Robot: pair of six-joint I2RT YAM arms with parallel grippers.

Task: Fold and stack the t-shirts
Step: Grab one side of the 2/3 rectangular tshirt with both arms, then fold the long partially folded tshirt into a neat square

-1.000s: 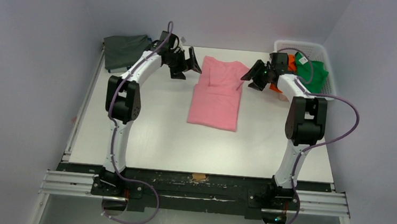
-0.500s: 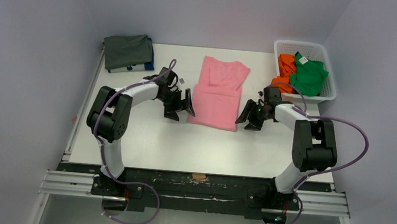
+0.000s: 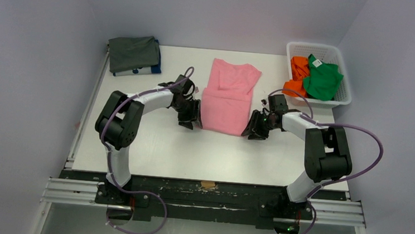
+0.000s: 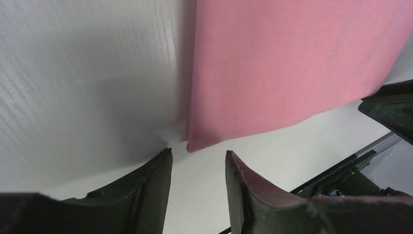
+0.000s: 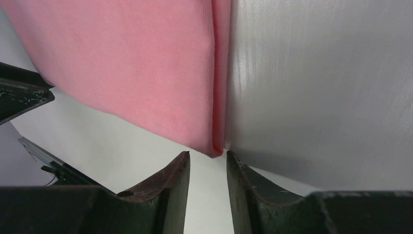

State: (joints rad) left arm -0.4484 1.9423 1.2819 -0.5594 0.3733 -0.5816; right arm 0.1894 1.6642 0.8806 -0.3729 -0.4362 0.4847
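Observation:
The pink t-shirt lies folded lengthwise in the middle of the table, collar end far. My left gripper sits low at its near left corner and my right gripper at its near right corner. In the left wrist view the pink t-shirt ends in a corner just ahead of the left gripper, whose jaws stand apart with nothing between them. In the right wrist view the folded corner of the pink t-shirt lies right at the tips of the right gripper, which is narrowly open and holds nothing.
A dark grey t-shirt lies folded on a blue one at the far left corner. A white basket at the far right holds an orange t-shirt and a green t-shirt.
Both arms came from the shirt's far end down its sides to the near corners and dropped to the table. Both pairs of jaws have narrowed.

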